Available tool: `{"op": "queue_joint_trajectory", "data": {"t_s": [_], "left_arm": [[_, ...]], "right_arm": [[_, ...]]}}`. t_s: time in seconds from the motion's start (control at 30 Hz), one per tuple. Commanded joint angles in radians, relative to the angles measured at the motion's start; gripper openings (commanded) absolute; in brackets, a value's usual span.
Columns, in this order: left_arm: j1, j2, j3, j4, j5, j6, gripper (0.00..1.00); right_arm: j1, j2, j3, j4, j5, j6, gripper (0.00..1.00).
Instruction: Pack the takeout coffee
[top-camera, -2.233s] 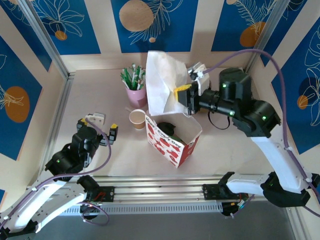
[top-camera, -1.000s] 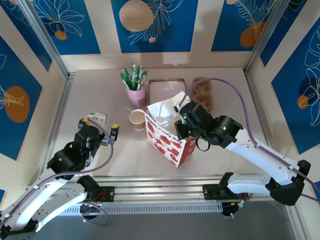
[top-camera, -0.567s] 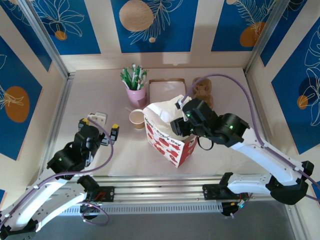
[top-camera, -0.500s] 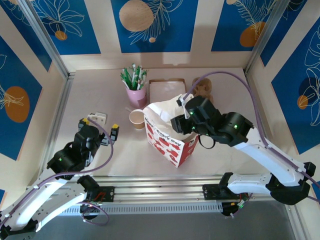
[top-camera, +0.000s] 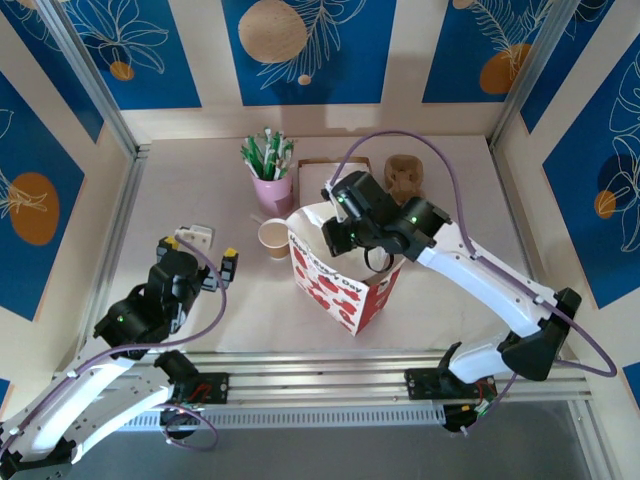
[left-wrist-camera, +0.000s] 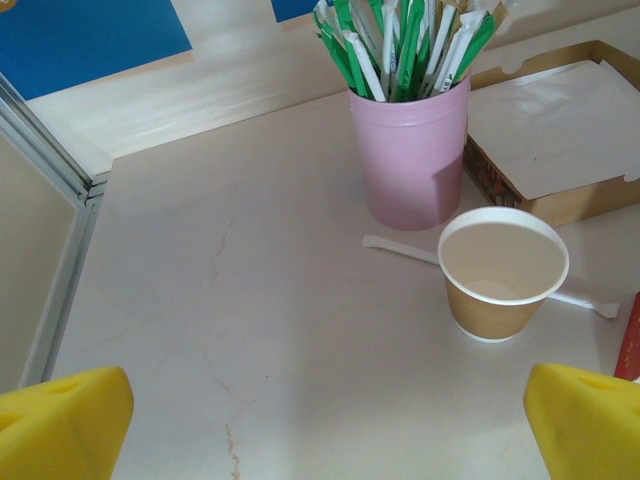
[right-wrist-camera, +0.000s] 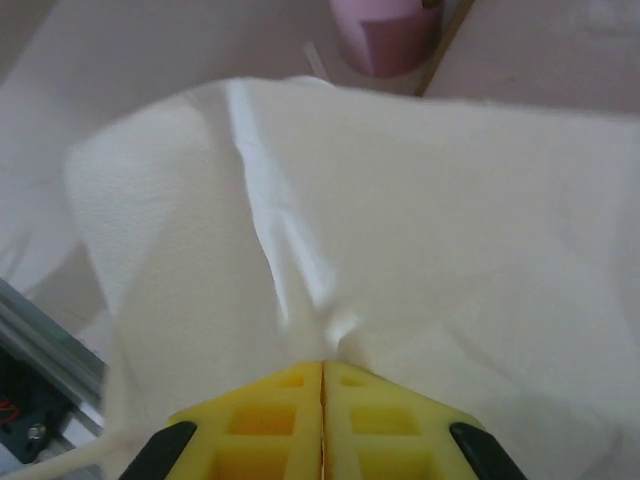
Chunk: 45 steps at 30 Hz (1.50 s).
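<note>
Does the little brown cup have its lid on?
No, the little brown cup stands open on the table beside the pink cup, and its pale inside shows right down to the bottom.

Your left arm (top-camera: 95, 385) lies folded low at the near left, with the forearm angled forward over the table. Your left gripper (left-wrist-camera: 320, 430) stands wide open and holds nothing; its yellow fingertips (left-wrist-camera: 62, 420) sit at the lower corners of the wrist view. Your right arm (top-camera: 480, 285) reaches forward and inward from its base, with the wrist pitched down. Your right gripper (right-wrist-camera: 322, 372) is closed, its pads flush together, pinching a fold of white paper (right-wrist-camera: 400, 220).
</note>
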Motion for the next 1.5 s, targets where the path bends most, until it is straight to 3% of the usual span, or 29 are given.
{"op": "queue_joint_trajectory", "data": {"t_s": [0.0, 0.27, 0.4, 0.5, 0.7, 0.9, 1.1, 1.3, 1.4, 1.47], "left_arm": [[0.013, -0.007, -0.003, 0.01, 0.005, 0.008, 1.0], [0.012, -0.005, -0.002, 0.01, 0.009, 0.009, 1.0], [0.012, -0.005, -0.002, 0.01, 0.011, 0.01, 1.0], [0.012, -0.004, -0.002, 0.012, 0.012, 0.01, 1.0], [0.013, -0.008, -0.001, 0.01, 0.009, 0.01, 1.0], [0.012, -0.007, -0.002, 0.012, 0.012, 0.01, 1.0], [0.012, -0.002, -0.002, 0.012, 0.011, 0.01, 1.0], [0.013, -0.001, -0.003, 0.012, 0.008, 0.011, 1.0], [0.013, -0.001, -0.003, 0.012, 0.008, 0.011, 1.0], [0.012, -0.001, -0.003, 0.012, 0.008, 0.011, 1.0]], "right_arm": [[0.001, -0.022, -0.067, 0.035, 0.032, 0.039, 0.08], [0.011, -0.007, -0.198, 0.073, 0.016, 0.078, 0.07], [0.003, -0.027, -0.172, 0.061, -0.031, 0.066, 0.09], [-0.01, -0.049, -0.07, 0.012, -0.105, 0.042, 0.18], [-0.025, -0.083, 0.12, -0.112, -0.014, -0.027, 0.4], [-0.173, -0.109, 0.104, -0.104, -0.041, -0.073, 0.56], [-0.235, -0.069, 0.057, -0.026, -0.158, -0.097, 0.63], [-0.236, -0.019, 0.045, 0.012, -0.162, -0.124, 0.6], [-0.236, -0.014, 0.042, 0.013, -0.163, -0.134, 0.5], [-0.235, -0.023, 0.039, 0.014, -0.16, -0.135, 0.37]]}}
